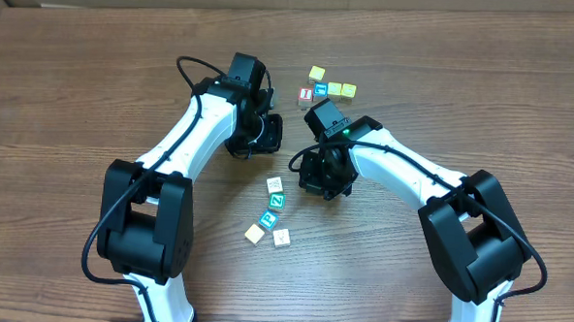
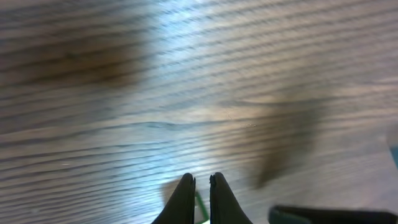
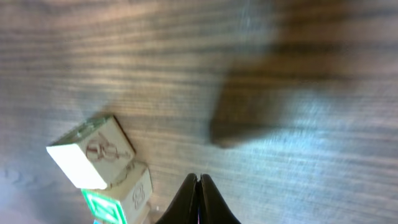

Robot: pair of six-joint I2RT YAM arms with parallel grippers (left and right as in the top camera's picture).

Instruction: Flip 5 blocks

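Right gripper [image 3: 199,178]: pressed together, pinching nothing, tips low over bare wood. Left gripper [image 2: 202,179]: also closed, a hair's gap at the tips, gripping nothing, with a green-edged block partly showing behind the fingertips.

Just left of the right fingertips in the wrist view, apart and not touching: whitish block [image 3: 93,152], tilted, with a faint drawing on one face. Directly against its lower side: teal-green block [image 3: 115,204].

From overhead, right gripper [image 1: 327,182] just right of the whitish block [image 1: 274,185] and the teal-green block [image 1: 277,199]. Further toward the robot: blue block [image 1: 268,218], then cream block [image 1: 254,233] and second whitish block [image 1: 282,238] side by side. Left gripper [image 1: 267,133] beyond the column, farther off than the right one.

Behind both grippers, toward the far edge: yellow cubes [image 1: 335,89] clustered with a red-faced cube [image 1: 306,95].

Open table [image 1: 76,94] to the left of the left arm, to the right of the right arm, and between the two arm bases below the blocks.
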